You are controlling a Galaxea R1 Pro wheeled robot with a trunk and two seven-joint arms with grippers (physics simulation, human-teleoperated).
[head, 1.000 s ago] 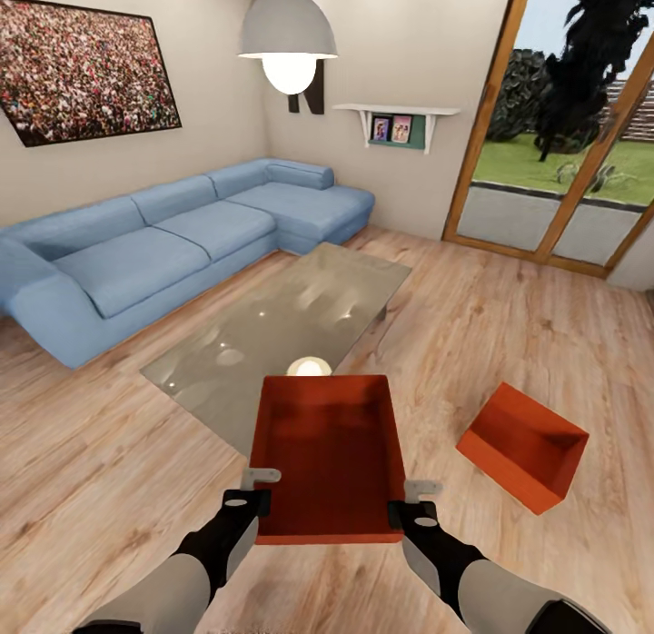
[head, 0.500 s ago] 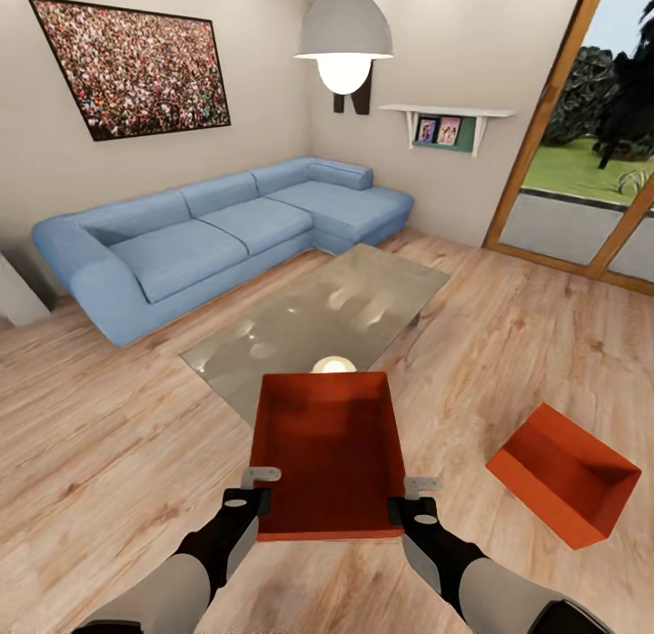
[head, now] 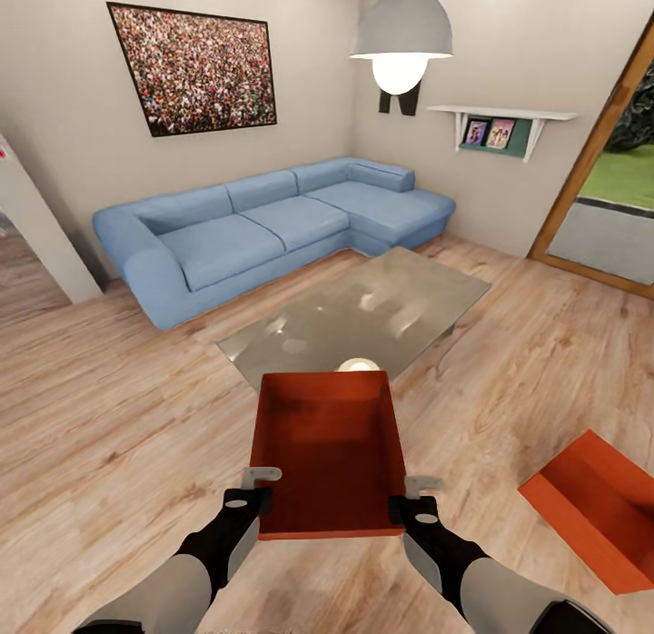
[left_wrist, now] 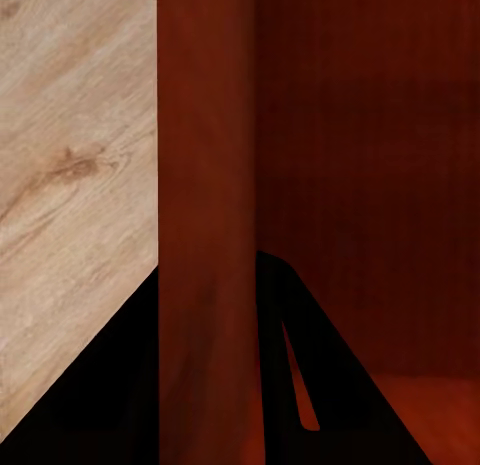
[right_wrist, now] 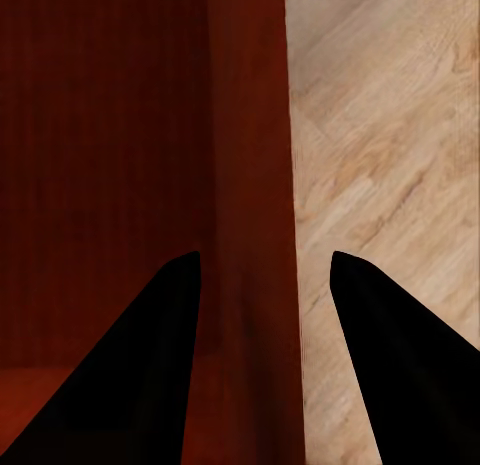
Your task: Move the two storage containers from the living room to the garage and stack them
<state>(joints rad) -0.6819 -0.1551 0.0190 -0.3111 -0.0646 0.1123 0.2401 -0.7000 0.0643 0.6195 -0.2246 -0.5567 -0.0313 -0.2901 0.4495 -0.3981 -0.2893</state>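
- Left claw (head: 261, 489) and right claw (head: 412, 494) clamped on side walls of carried storage container (head: 327, 452), above wood-plank floor (head: 118, 416).
- Second container (head: 595, 507) on floor, right, near glass tabletop (head: 363, 316).

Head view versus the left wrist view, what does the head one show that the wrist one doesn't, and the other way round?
Head view: both hands, left hand and right hand, on opposite walls of the held container; the second container on the wood floor; the blue sofa; the glass table.
Left wrist view: close up, the container wall running between the left hand's two dark fingers, one inside the bin and one outside, and the ribbed bottom.
Both: the held container and wood floor.
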